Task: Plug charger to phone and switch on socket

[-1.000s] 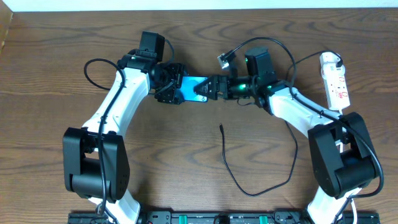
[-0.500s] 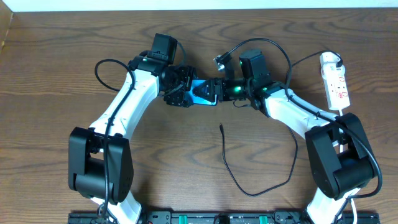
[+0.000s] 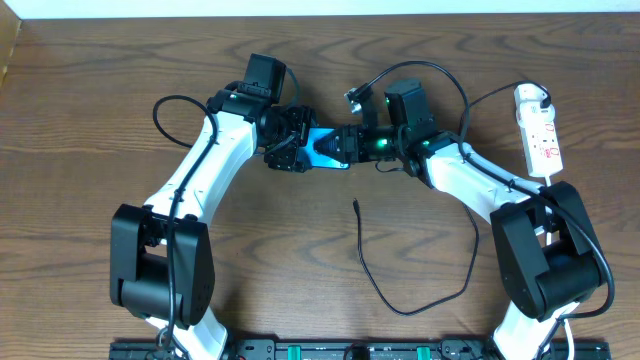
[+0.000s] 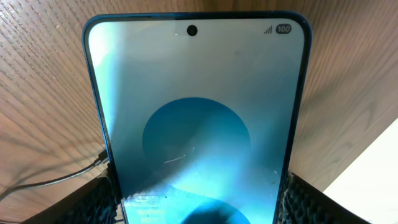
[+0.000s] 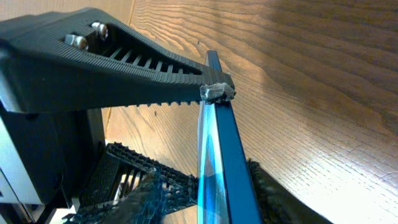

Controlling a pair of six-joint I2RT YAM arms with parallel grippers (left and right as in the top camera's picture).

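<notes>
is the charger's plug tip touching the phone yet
Apart. The overhead view shows the charger's plug tip lying on the table, with bare wood between it and the phone.

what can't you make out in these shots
- phone port: left wrist view, cut off by the bottom edge
- socket switch position: overhead, too small
- charger tip shape: overhead, too small
- right end effector grip: right wrist view shows only one finger clearly
</notes>
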